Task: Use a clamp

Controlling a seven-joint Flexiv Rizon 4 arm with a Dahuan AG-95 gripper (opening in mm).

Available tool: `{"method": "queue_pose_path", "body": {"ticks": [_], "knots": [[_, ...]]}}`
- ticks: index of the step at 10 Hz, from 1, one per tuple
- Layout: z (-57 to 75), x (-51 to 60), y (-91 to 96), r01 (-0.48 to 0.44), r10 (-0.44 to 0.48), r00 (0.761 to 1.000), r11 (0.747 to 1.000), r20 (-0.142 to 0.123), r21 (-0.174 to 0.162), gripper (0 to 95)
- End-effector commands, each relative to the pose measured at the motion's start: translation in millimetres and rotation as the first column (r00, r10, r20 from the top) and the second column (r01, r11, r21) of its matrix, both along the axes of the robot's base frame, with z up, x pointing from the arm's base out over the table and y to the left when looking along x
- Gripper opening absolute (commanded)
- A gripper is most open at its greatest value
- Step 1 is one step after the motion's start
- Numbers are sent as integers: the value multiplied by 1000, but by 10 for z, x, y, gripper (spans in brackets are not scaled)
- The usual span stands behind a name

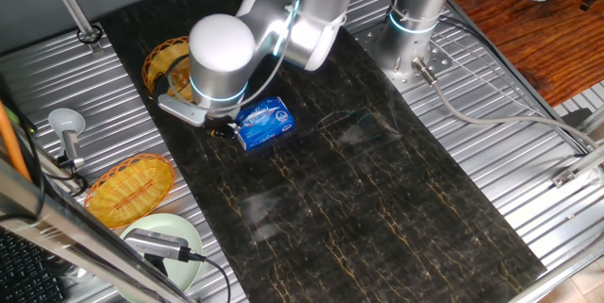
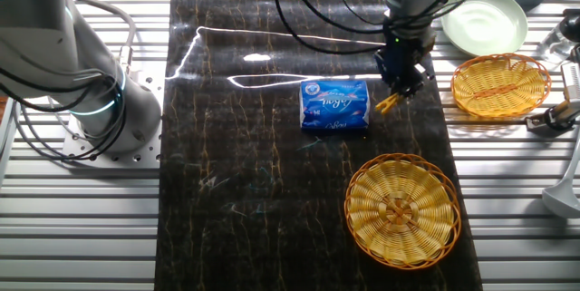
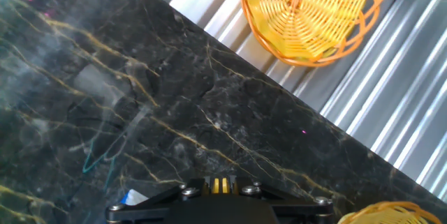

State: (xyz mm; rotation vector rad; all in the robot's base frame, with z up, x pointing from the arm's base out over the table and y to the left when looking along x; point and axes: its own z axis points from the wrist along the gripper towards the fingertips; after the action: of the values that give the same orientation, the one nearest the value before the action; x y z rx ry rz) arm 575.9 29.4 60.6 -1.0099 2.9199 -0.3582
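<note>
The clamp (image 2: 388, 102) is a tiny yellow-orange clip held in my gripper (image 2: 399, 90), with its legs pointing down-left just off the right edge of the blue-and-white packet (image 2: 334, 105). I cannot tell if it touches the packet. In the hand view two yellow strips of the clamp (image 3: 222, 184) sit between my closed jaws, and a corner of the packet (image 3: 134, 197) peeks out at the bottom left. In one fixed view my gripper (image 1: 223, 129) is low over the black mat, right beside the packet (image 1: 264, 122); the arm's wrist hides most of it.
A round wicker basket (image 2: 401, 208) sits on the mat near the packet, and another (image 2: 500, 84) is on the metal slats beside a pale green plate (image 2: 484, 21). A second arm's base (image 2: 91, 101) stands across the mat.
</note>
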Motion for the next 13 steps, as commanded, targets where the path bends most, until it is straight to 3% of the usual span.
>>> {"method": "queue_pose_path", "body": {"ticks": [1, 3, 5, 6, 8, 10, 13], "knots": [[8, -23, -5, -17, 17, 1000, 1000, -17, 16, 0], [8, -23, -5, 6, -5, 999, 1000, -44, 13, 0], [8, -23, -5, 39, -39, 999, 999, -34, 17, 0], [8, -23, -5, 62, -63, 998, 997, -28, -33, 0], [8, -23, -5, 103, -104, 994, 993, -18, -54, 0], [8, -23, -5, 94, -95, 995, 994, -18, -54, 0], [8, -23, -5, 46, -49, 998, 998, -50, -50, 0]]}}
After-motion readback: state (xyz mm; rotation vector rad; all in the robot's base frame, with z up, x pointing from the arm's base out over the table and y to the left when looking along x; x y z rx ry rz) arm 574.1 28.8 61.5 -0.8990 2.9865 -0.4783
